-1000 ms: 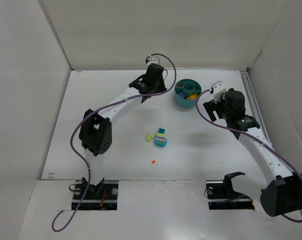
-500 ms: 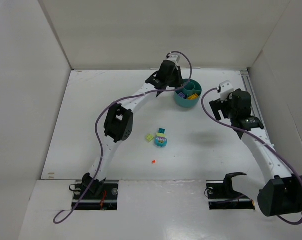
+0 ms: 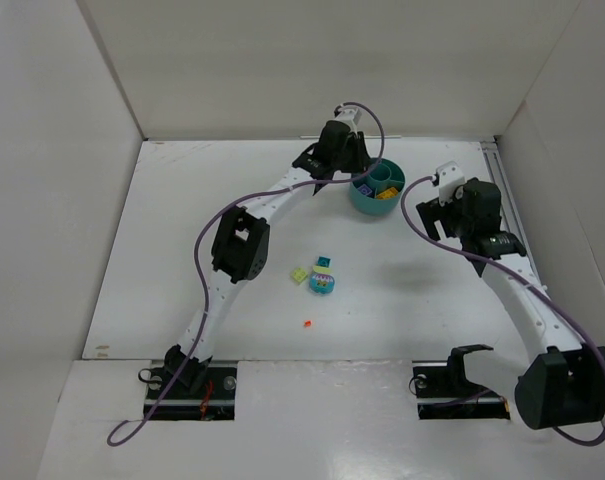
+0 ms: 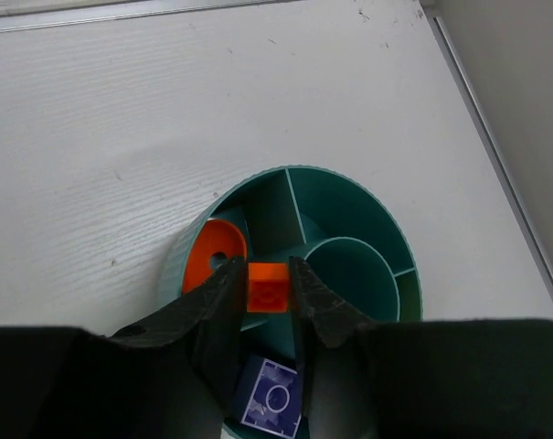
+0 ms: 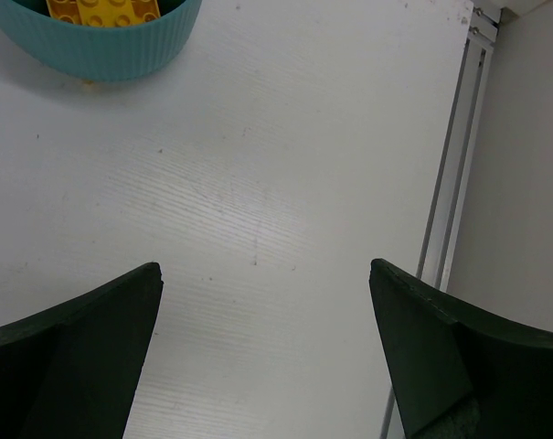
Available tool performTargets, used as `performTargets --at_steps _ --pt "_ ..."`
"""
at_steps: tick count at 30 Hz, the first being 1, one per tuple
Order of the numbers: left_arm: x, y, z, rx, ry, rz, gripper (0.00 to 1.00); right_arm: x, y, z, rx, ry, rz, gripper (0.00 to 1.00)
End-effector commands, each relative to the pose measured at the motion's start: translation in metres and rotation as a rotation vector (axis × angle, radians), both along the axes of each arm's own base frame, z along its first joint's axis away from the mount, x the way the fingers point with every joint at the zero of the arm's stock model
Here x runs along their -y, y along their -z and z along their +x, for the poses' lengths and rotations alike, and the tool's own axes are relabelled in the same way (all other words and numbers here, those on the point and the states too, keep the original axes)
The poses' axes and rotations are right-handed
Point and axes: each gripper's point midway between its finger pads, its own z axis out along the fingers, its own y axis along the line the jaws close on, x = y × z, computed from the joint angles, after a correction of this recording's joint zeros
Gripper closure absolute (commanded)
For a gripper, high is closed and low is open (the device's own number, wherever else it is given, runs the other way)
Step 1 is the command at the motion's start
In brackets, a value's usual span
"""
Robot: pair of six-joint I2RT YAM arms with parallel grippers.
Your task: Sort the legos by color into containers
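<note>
Placing step: left gripper [image 4: 268, 274], clamped on a small orange-red plastic brick [image 4: 268, 290], hangs over the round teal divided plastic tub [image 4: 179, 267], just beside the wedge holding an orange-red disc [image 4: 214, 262]; next, probably shift over that wedge and release; right gripper [image 5: 262, 274] spread wide, empty.

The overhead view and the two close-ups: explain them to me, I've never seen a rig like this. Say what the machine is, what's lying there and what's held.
Two robot arms are bolted at the near edge of a table. The overhead view looks down on both; each close-up comes from a camera on one wrist. The left gripper hangs over the round teal tub, pinching an orange-red brick; an orange disc and a purple brick lie in the tub's wedges. The right gripper is open and empty, beside the tub, where a yellow brick shows. Loose on the table: a light green brick, a small teal brick, a rounded teal piece and a tiny orange bit.
</note>
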Motion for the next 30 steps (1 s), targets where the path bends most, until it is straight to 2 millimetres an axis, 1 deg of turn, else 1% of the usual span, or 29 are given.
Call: performTargets --at_steps 1,2,3,4,5,6,7,8,9,10,11,12,13,14,15,16,17,18,19,20,21,22,23,24,25,26,28,29,30 --pt "0.005 -0.043 0.008 0.091 -0.002 -0.072 0.75 -0.002 -0.008 0.010 0.047 -0.009 0.024 0.00" --pt "0.003 -0.038 0.008 0.084 -0.010 -0.064 0.68 -0.002 -0.008 0.010 0.047 -0.009 0.024 0.00" --pt "0.003 -0.044 0.008 0.091 -0.010 -0.069 0.66 -0.004 -0.008 0.010 0.046 -0.018 0.029 0.00" --pt "0.003 -0.044 0.008 0.091 -0.010 -0.069 0.65 -0.004 -0.008 0.010 0.046 -0.018 0.029 0.00" --pt "0.002 -0.052 0.007 0.100 -0.010 -0.075 0.59 -0.004 -0.005 0.011 0.037 -0.022 0.021 0.00" --pt "0.002 -0.051 0.007 0.108 -0.007 -0.067 0.52 -0.006 -0.005 0.011 0.037 -0.032 0.026 0.00" --pt "0.001 -0.053 0.006 0.108 -0.006 -0.067 0.51 -0.006 -0.005 0.011 0.037 -0.032 0.026 0.00" --pt "-0.001 -0.062 0.006 0.121 -0.017 -0.072 0.49 -0.006 -0.005 0.011 0.037 -0.032 0.026 0.00" --pt "-0.002 -0.064 0.005 0.120 -0.017 -0.071 0.47 -0.006 -0.005 0.011 0.037 -0.032 0.026 0.00" --pt "-0.003 -0.071 0.004 0.134 -0.014 -0.071 0.46 -0.009 -0.008 0.010 0.047 -0.056 0.024 0.00" --pt "-0.005 -0.086 0.001 0.155 -0.014 -0.086 0.44 -0.011 -0.010 0.011 0.058 -0.065 0.030 0.00" --pt "-0.007 -0.091 0.000 0.166 -0.011 -0.081 0.42 -0.013 -0.016 0.012 0.077 -0.082 0.030 0.00" --pt "-0.009 -0.103 0.001 0.195 -0.021 -0.087 0.35 -0.015 -0.021 0.011 0.092 -0.101 0.028 0.00" --pt "-0.012 -0.114 0.000 0.216 -0.027 -0.088 0.19 -0.017 -0.024 0.010 0.100 -0.111 0.034 0.00" --pt "-0.021 -0.141 0.001 0.259 -0.046 -0.104 0.00 -0.030 -0.024 0.009 0.101 -0.156 0.021 0.00" --pt "-0.026 -0.147 0.000 0.268 -0.057 -0.091 0.00 -0.037 -0.029 0.007 0.115 -0.181 0.006 0.00" --pt "-0.034 -0.162 0.002 0.285 -0.076 -0.099 0.00 -0.041 -0.029 0.005 0.109 -0.182 -0.007 0.00" --pt "-0.041 -0.188 -0.006 0.321 -0.075 -0.111 0.00 -0.050 -0.031 0.003 0.105 -0.208 -0.025 0.00" --pt "-0.049 -0.186 -0.008 0.307 -0.083 -0.099 0.00 -0.072 -0.035 -0.002 0.101 -0.280 -0.033 0.00" --pt "-0.062 -0.194 -0.006 0.314 -0.109 -0.098 0.00 -0.082 -0.033 -0.006 0.093 -0.305 -0.039 0.00" --pt "-0.072 -0.196 -0.009 0.304 -0.119 -0.089 0.00 -0.095 -0.036 -0.007 0.097 -0.342 -0.037 0.00" --pt "-0.089 -0.202 -0.021 0.294 -0.139 -0.076 0.00 -0.125 -0.034 -0.019 0.089 -0.439 -0.027 0.00" --pt "-0.107 -0.201 -0.023 0.274 -0.175 -0.070 0.00 -0.142 -0.031 -0.025 0.082 -0.500 -0.031 0.00" --pt "-0.119 -0.200 -0.030 0.262 -0.211 -0.050 0.00 -0.159 -0.031 -0.033 0.082 -0.558 -0.024 0.00" --pt "-0.143 -0.225 -0.047 0.281 -0.254 -0.070 0.00 -0.194 -0.025 -0.052 0.066 -0.674 -0.020 0.00" --pt "-0.162 -0.184 -0.055 0.206 -0.299 -0.009 0.00 -0.213 -0.014 -0.061 0.039 -0.737 -0.038 0.00" --pt "-0.194 -0.165 -0.077 0.166 -0.403 0.034 0.00 -0.247 0.005 -0.088 -0.011 -0.877 -0.048 0.02" --pt "-0.216 -0.145 -0.107 0.128 -0.430 0.055 0.00 -0.276 0.010 -0.113 -0.019 -0.980 -0.053 0.03" --pt "-0.229 -0.134 -0.122 0.109 -0.461 0.064 0.00 -0.291 0.030 -0.128 -0.068 -1.046 -0.065 0.03"
